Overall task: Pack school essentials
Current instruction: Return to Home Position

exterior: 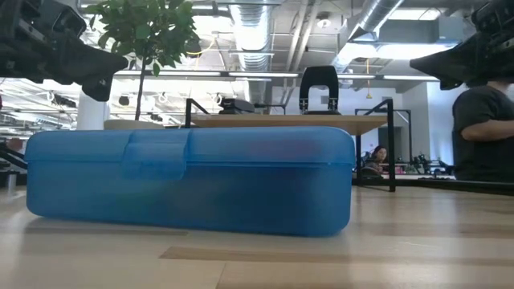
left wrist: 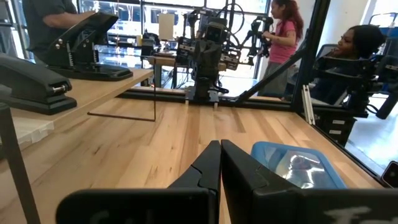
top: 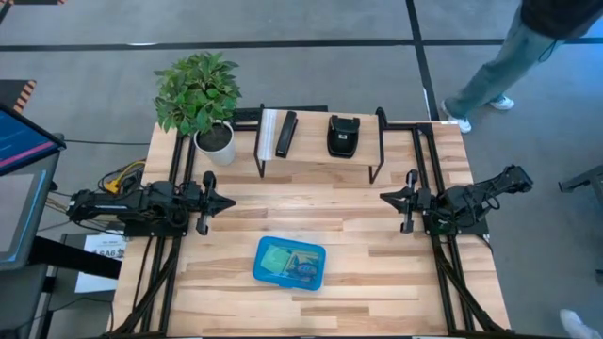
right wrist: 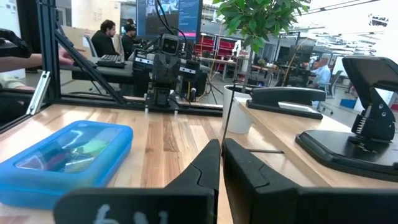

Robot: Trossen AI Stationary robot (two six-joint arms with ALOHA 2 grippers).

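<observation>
A blue plastic case (top: 289,263) (exterior: 189,181) lies flat near the table's near edge, midway between the arms, with its lid shut. Through the clear lid (right wrist: 65,149) (left wrist: 301,167) I see a green shape and other small stationery, too blurred to tell apart. My left gripper (top: 229,201) (left wrist: 221,163) is shut and hovers left of the case and farther back. My right gripper (top: 384,197) (right wrist: 222,162) is slightly open and hovers right of the case, facing the left one. Neither touches anything.
At the far edge stands a potted plant (top: 200,94) beside a black wire shelf (top: 320,151) that carries a stapler (top: 285,134), a flat whitish strip and a black hole punch (top: 342,135). A person (top: 499,66) stands beyond the far right corner. Bare wood surrounds the case.
</observation>
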